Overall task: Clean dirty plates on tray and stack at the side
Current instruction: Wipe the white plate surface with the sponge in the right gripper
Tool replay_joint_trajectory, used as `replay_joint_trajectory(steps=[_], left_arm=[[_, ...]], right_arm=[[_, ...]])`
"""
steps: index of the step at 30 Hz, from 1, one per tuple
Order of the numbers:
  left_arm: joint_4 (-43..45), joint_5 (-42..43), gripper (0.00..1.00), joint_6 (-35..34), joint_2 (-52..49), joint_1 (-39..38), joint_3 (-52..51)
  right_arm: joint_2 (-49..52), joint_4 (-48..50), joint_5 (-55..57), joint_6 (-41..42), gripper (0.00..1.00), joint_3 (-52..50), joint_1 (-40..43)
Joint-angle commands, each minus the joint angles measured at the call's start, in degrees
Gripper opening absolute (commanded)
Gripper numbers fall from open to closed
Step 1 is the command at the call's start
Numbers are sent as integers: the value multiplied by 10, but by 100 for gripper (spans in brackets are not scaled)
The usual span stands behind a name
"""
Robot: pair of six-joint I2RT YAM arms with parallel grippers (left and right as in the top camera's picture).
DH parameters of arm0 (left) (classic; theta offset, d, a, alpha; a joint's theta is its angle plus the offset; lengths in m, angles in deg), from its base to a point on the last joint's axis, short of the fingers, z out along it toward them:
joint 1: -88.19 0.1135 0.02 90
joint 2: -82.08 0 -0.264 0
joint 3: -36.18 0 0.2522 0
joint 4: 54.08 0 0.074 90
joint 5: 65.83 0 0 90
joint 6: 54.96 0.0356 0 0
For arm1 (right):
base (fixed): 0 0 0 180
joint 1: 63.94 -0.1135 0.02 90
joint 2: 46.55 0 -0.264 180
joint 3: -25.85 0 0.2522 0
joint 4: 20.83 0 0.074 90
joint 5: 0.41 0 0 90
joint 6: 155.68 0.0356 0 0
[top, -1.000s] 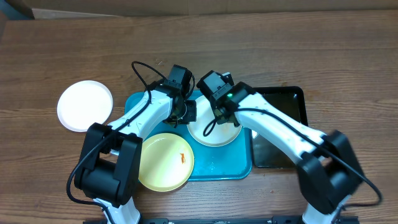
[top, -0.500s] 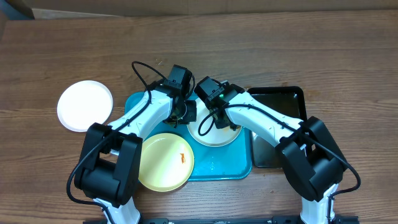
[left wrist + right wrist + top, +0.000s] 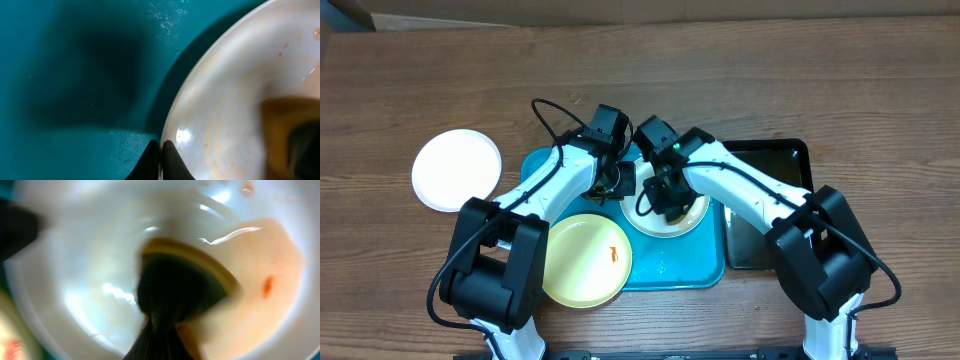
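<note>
A white plate (image 3: 665, 222) lies on the turquoise tray (image 3: 535, 165). My left gripper (image 3: 161, 150) is shut on this plate's left rim (image 3: 235, 90), one finger inside and one outside. Inside the same plate (image 3: 90, 255), my right gripper (image 3: 162, 325) is shut on a sponge (image 3: 180, 280) with a dark green face and a yellow body, pressed against the plate's bottom. An orange smear (image 3: 267, 286) and a pale orange film show beside the sponge. A pale yellow plate (image 3: 585, 260) with an orange smear sits on the tray's front left corner. Another white plate (image 3: 457, 170) lies on the table to the left.
A black tray (image 3: 775, 160) stands right of the turquoise tray, partly under my right arm (image 3: 760, 195). A black cable (image 3: 548, 115) loops behind the left wrist. Bare wooden table (image 3: 770, 80) runs along the back.
My right gripper has swung from the white plate's far edge in over its middle with the sponge. The left gripper and all plates have stayed put.
</note>
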Motion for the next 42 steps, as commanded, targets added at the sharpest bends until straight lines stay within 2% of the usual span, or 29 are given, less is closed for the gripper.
replay_joint_trajectory(steps=[1,6,12,19,25,36,38,42], left_arm=[[1,0,4,-8,-7,-2,6],[0,0,4,-8,-7,-2,6],[0,0,4,-8,-7,-2,6],[0,0,4,-8,-7,-2,6],[0,0,4,-8,-7,-2,6],[0,0,4,-7,-7,-2,6],[0,0,4,-7,-7,-2,6],[0,0,4,-7,-7,-2,6]], right_arm=[[-2,-26,-58,-13,4,84,17],[-8,-95,-59,-37,4,174,48],[-9,-124,-57,-38,4,167,88],[-8,-53,-23,-78,4,94,94],[-8,7,-22,-146,4,36,98],[-8,116,24,-143,4,-82,111],[-8,121,0,-143,4,-101,111],[-8,108,-156,-168,4,-108,111]])
